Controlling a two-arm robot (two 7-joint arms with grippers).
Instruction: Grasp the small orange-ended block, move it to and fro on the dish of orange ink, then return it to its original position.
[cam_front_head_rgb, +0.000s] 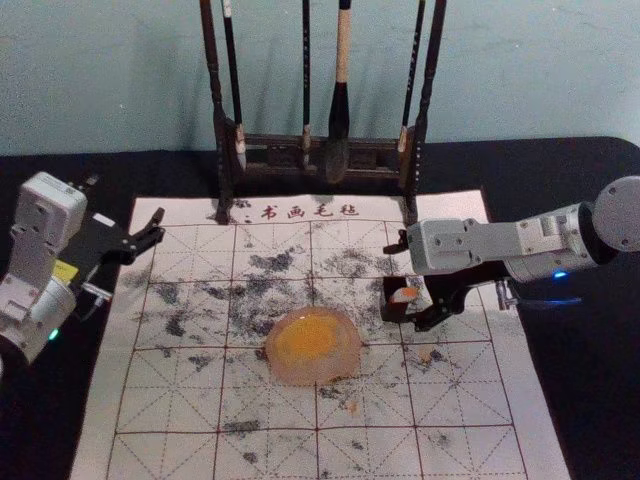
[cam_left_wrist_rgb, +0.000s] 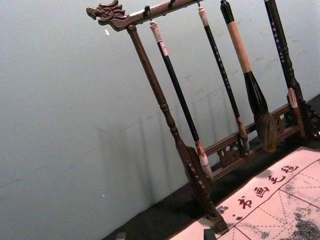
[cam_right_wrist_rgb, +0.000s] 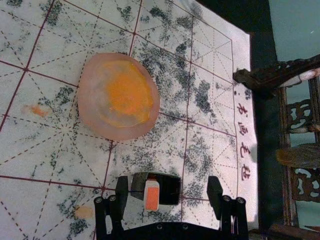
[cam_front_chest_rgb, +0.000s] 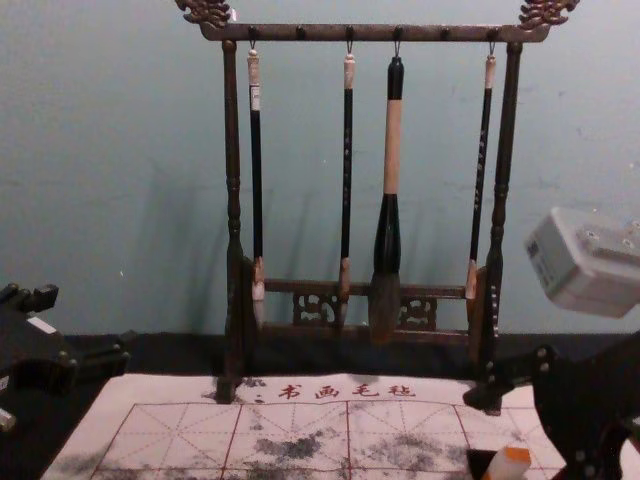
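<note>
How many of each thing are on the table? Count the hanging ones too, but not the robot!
Calligraphy brushes: 4
Brush rack: 1
Dish of orange ink: 1
Small orange-ended block: 1
Small black holder: 1
Gridded calligraphy mat: 1
Total: 9

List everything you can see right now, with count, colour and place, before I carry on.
orange-ended block: one, white with orange, at the black holder, between the right gripper's fingers, touching neither
black holder: one, black, on the mat, right of the dish
dish: one, pinkish, mid-mat, with orange ink
mat: one, white with red grid and characters, black smudges, on the table
orange smudges: two, on the mat
rack: one, dark brown, behind the dish
brushes: four, mostly black, one thick with tan, hanging from the rack
table: one, black
wall: one, blue-green, behind
right gripper: one, black, open, around the holder
left gripper: one, black, open, left of the mat's centre
</note>
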